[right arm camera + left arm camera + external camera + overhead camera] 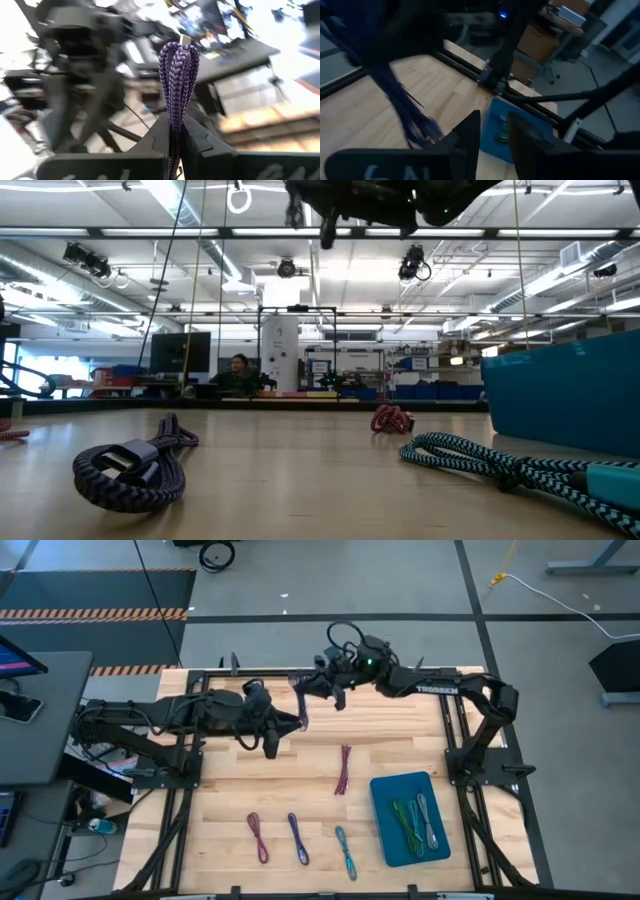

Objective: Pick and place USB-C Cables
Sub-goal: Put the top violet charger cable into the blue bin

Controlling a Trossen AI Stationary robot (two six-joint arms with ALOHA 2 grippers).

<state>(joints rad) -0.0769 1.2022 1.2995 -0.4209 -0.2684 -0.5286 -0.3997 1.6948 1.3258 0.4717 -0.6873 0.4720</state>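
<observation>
Two grippers meet high over the table's far edge: right gripper [176, 137] clamped on a purple cable [178, 75] whose folded loop sticks up past its fingers, left gripper [493, 131] just beside it with fingers slightly parted, holding nothing that can be seen. Cable looks light, braided, floppy; the folded middle is probably the best place to grip it. Other cables lie loose on the wooden table [230, 790], three sit in the blue tray [385, 830]. Beyond the table, an open workshop with desks and a seated person.
</observation>
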